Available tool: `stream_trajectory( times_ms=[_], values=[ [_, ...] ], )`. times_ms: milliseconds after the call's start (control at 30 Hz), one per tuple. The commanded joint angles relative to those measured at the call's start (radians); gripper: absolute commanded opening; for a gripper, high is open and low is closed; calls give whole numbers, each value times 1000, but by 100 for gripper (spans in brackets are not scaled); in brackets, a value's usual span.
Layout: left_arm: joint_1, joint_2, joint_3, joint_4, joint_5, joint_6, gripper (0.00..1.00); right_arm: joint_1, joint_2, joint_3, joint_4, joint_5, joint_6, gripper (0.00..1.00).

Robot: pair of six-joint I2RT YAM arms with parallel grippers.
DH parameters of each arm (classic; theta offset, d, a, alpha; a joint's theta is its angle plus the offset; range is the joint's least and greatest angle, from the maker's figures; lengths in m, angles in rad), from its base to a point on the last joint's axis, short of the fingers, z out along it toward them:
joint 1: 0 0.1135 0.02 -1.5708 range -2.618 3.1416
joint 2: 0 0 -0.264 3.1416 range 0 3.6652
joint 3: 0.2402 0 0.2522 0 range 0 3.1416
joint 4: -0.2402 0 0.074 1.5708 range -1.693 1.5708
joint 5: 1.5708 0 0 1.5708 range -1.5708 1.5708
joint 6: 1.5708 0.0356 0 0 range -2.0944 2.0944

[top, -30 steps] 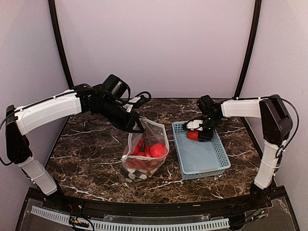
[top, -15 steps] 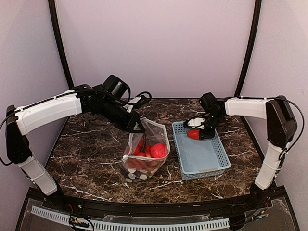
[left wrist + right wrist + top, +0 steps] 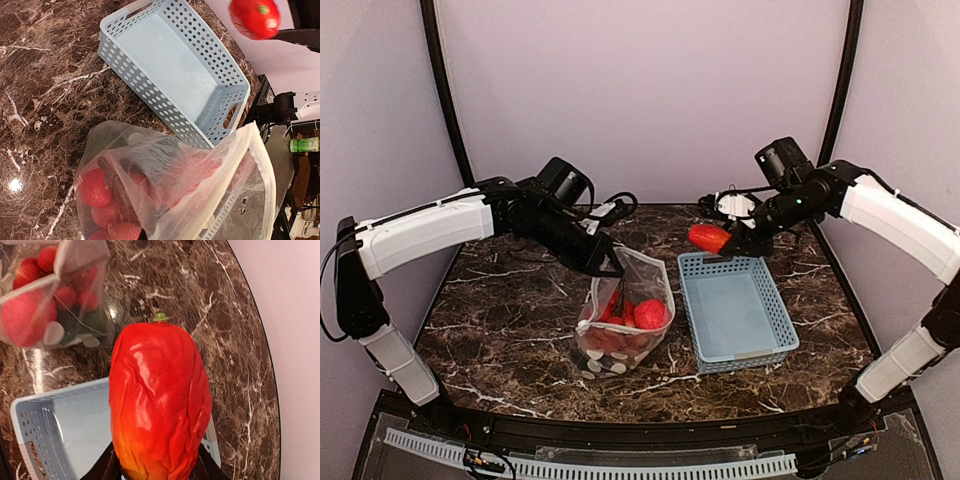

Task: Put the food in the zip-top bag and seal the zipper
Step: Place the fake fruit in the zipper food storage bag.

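One red-yellow fruit [image 3: 159, 400] between right fingers [image 3: 107, 466]

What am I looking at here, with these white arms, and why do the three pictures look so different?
These are two robot arms bolted to a marble-patterned table, each ending in a two-finger gripper. The wide picture comes from a camera above and behind them; the other two come from small cameras on the wrists. On the table stand a clear zip-top bag, already holding red toy pieces, and a light-blue basket. The left gripper pinches the bag's rim, so its mouth stands open. The right gripper holds a red-yellow toy fruit in the air near the basket's far edge.
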Motion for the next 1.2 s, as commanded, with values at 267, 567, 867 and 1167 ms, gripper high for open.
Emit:
stream_trajectory(
  times_ms=[267,567,867,1167],
  values=[
    [0,6,33,-35,12,23,1,228,72,322,-160,-272,99,33],
    [-1,-7,24,-41,12,22,1,375,178,397,-173,-282,87,33],
    [1,-9,24,-40,14,22,1,396,300,451,-157,-378,54,34],
    [0,-41,21,-34,27,19,1,398,365,445,-83,-425,49,36]
  ],
)
